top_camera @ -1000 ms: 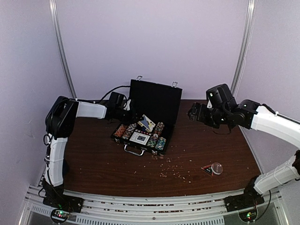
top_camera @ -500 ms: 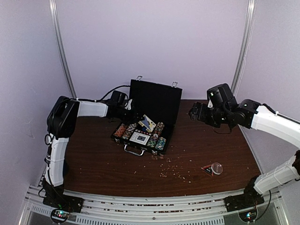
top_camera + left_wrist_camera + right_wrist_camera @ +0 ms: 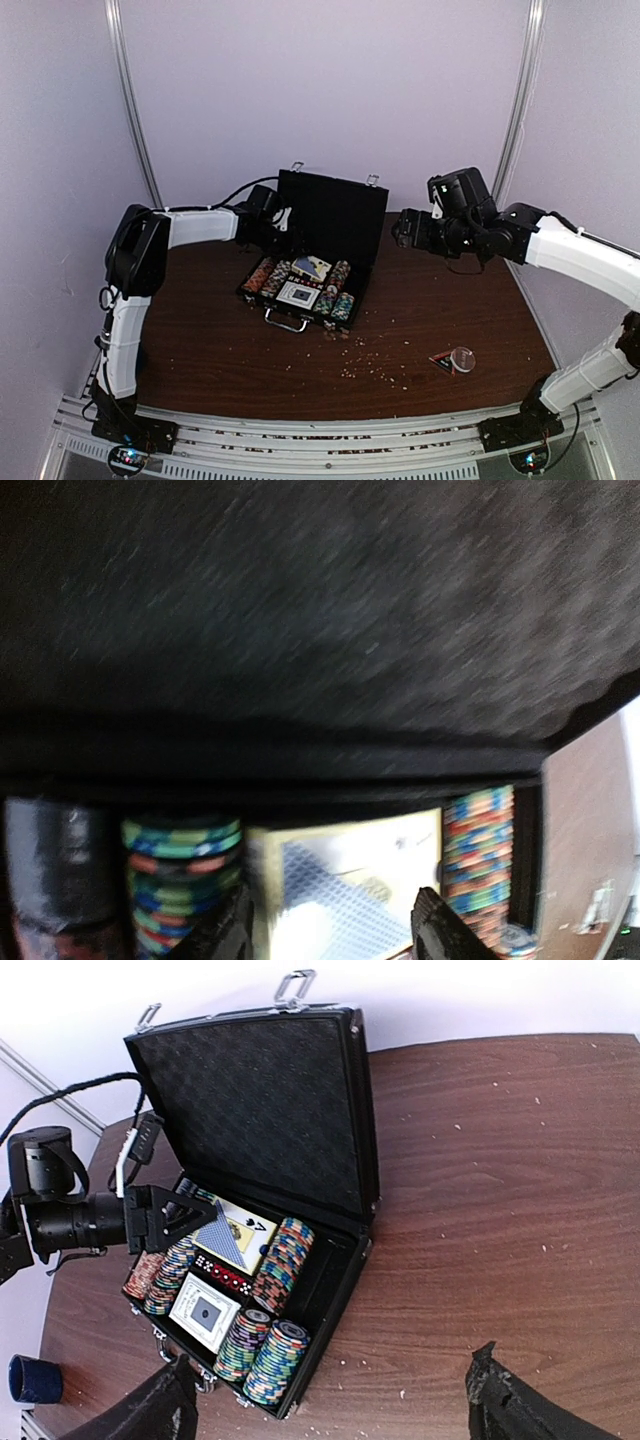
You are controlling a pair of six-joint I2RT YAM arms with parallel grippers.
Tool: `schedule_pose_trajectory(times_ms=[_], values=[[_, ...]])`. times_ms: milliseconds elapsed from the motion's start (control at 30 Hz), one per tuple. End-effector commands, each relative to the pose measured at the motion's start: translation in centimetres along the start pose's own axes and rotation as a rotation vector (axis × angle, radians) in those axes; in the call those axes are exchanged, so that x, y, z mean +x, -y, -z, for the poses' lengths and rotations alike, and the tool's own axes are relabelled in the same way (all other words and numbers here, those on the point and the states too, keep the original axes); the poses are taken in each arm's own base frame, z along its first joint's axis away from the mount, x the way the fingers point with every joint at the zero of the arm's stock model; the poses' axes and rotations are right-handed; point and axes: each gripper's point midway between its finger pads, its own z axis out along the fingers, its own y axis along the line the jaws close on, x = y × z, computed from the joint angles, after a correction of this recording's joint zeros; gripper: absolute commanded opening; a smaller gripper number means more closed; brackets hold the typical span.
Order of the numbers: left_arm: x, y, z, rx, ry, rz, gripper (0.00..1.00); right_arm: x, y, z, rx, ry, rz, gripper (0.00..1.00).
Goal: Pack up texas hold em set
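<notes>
Case (image 3: 335, 1305) sits open toward the far middle of the table (image 3: 500, 1160), lid (image 3: 262, 1100) standing upright at the back, handle side facing the near edge. Inside: rows of mixed-colour chips (image 3: 282, 1260) on both sides, boxed deck (image 3: 205, 1313) lying flat near the front, line of red and black dice (image 3: 225, 1274) behind it, and a second card (image 3: 240, 1235) deck lying flat in the back compartment. Left pincer (image 3: 332, 900) hangs at the lid's left edge, over the back-left of the tray, released, fingers spread, the second deck's blue back showing in the gap below. Right pincer (image 3: 405, 230) is up off the table to the right of the lid, well apart from the case, released wide, gripping nothing. Blue mug (image 3: 30, 1378) stands on the table beyond the case's left end. Crumbs (image 3: 370, 365) lie scattered in front of the case.
</notes>
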Motion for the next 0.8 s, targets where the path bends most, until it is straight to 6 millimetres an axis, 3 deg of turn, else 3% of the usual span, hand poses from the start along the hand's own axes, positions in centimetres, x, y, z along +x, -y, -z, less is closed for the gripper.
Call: schedule_pose_trajectory(times_ms=[0,167,333,767], values=[[-1.7,0.5,3.2,-0.1,0.036,-0.103,0.56,-1.8,-1.4,-0.3,-0.04,0.038,0.039,0.92],[-1.4,1.1,3.6,-0.12,0.033,-0.126,0.55,-2.0,-2.0,-1.2,-0.051,0.028,0.067,0.92],[-0.4,1.8,2.6,-0.072,0.017,-0.102,0.48,-2.1,-2.3,-1.8,-0.045,0.017,0.088,0.92],[0.8,0.7,0.1,-0.096,-0.017,-0.064,0.42,-2.4,-1.9,-1.6,-0.036,0.019,0.105,0.92]])
